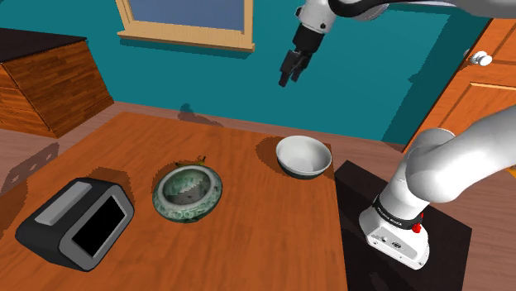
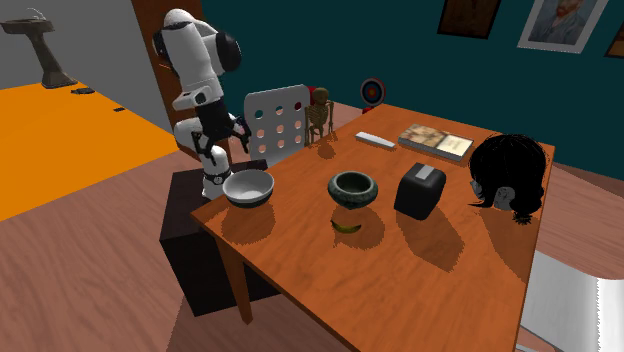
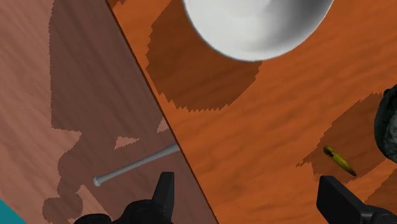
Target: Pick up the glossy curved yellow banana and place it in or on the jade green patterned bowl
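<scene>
I see the arm (image 1: 446, 165) climb steeply from its black stand (image 1: 351, 207), bend over at the top and come back down, so that the pincer (image 1: 286, 80) hangs high and tipped downward, well above the wooden surface (image 1: 273, 240). In the second exterior view the pincer (image 2: 222, 140) sits over the stand-side corner of the surface (image 2: 400, 270), above and just beside the white bowl (image 2: 248, 187). Through the wrist camera the surface's edge runs aslant under the pincer (image 3: 248, 184): one of its fingers (image 3: 164, 194) is over the brown floor (image 3: 63, 95), the other is over the wood. The white bowl (image 3: 257, 25) lies just ahead of the gap between them, with its shadow falling on the boards toward me. The fingers stand wide apart with nothing between them and nothing touching them. The banana (image 3: 339, 160), small and yellow with dark shading, lies flat on the wood just ahead of the finger that is over the surface, outside the gap. The dark green patterned bowl (image 3: 389, 127) is right beside it on the side away from the pincer. In the second exterior view the banana (image 2: 347, 227) rests close against that green bowl (image 2: 353, 188), apart from the white bowl, with a stretch of bare wood between them. From the shoulder view the green bowl (image 1: 188, 193) is farther from the stand than the white bowl (image 1: 303, 155), and a black toaster (image 1: 76, 223) stands farther off again, near the far corner.
</scene>
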Motion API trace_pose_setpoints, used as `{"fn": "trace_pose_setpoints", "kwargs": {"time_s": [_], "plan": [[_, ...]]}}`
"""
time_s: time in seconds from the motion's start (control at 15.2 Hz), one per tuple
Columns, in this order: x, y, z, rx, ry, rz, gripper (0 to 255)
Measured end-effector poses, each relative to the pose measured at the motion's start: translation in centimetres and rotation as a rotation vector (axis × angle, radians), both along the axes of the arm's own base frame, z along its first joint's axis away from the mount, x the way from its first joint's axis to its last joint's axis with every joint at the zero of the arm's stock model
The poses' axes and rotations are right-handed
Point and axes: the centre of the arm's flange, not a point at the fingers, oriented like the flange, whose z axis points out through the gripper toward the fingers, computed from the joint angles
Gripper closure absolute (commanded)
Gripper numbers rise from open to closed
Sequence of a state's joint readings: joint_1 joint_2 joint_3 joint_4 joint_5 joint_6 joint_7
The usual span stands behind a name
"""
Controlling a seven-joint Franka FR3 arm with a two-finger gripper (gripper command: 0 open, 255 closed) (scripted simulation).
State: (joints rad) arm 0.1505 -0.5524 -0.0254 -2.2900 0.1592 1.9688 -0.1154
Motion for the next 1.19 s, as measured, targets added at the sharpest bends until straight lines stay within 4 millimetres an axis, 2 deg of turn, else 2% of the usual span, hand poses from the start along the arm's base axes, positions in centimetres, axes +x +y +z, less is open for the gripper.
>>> {"fn": "trace_pose_setpoints", "kwargs": {"time_s": [0.59,1.19], "plan": [[6.9,5.9,-7.0,0.023,-0.002,0.256,0],[12.3,14.3,-13.4,0.047,-0.004,0.512,0]]}}
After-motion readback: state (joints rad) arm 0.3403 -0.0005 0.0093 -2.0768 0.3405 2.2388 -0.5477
